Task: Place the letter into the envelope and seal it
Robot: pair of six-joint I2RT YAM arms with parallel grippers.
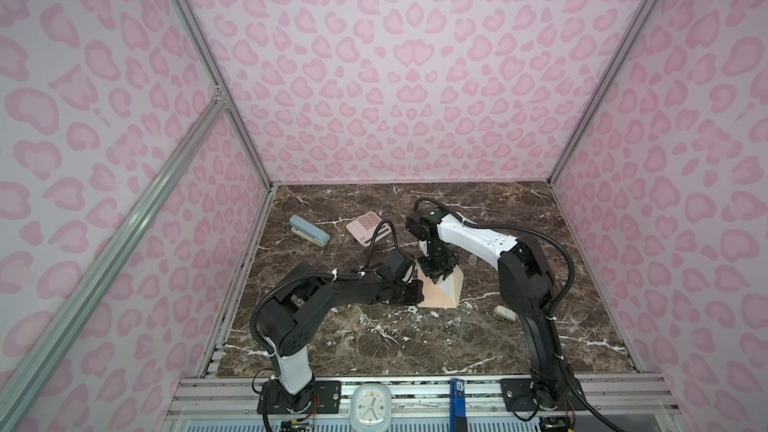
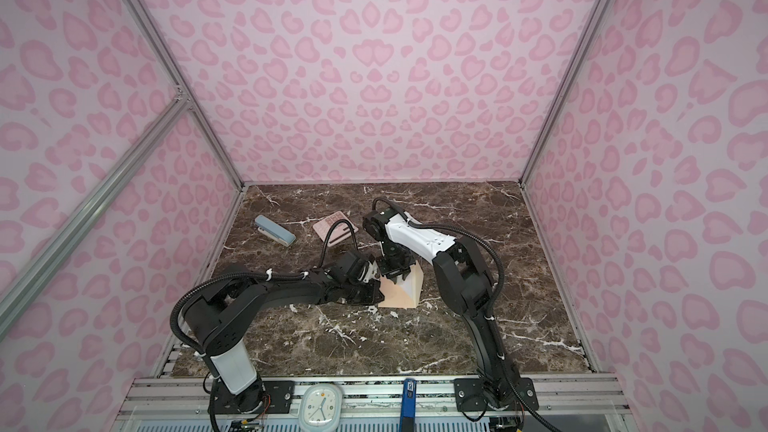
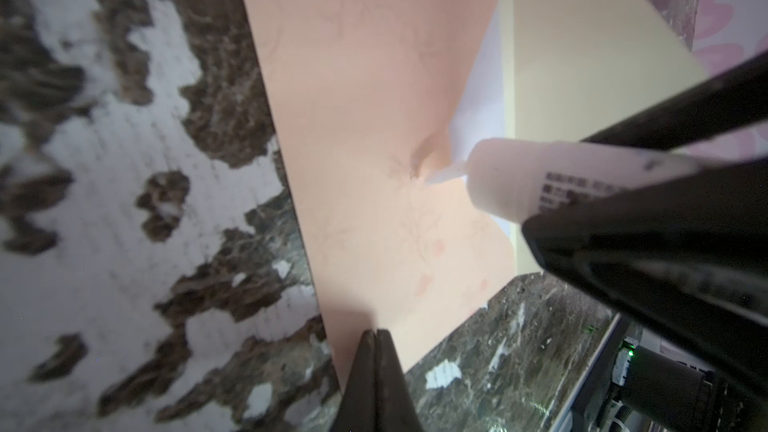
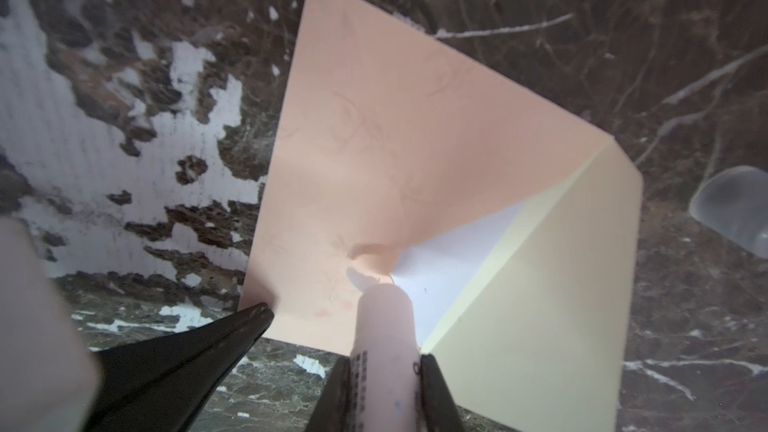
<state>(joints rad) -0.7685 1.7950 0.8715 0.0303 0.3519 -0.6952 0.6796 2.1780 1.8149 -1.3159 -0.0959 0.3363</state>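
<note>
Now gluing: right claw (image 4: 384, 363) pinches glue tube (image 4: 384, 317), nozzle (image 3: 449, 171) on envelope (image 4: 374, 139) at its mouth, where letter (image 4: 449, 268) shows inside; left claw (image 3: 376, 338) (pressed together) pins a corner to desk (image 4: 623, 35). Best run a thin bead, sparing the letter, then fold flap (image 4: 540, 284).

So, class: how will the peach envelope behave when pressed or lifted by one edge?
Probably floppy: the envelope dimples under the glue tube. Likely light: its flap stands half-open on its crease. Unlikely to slide, since the left fingers pin its edge.
</note>
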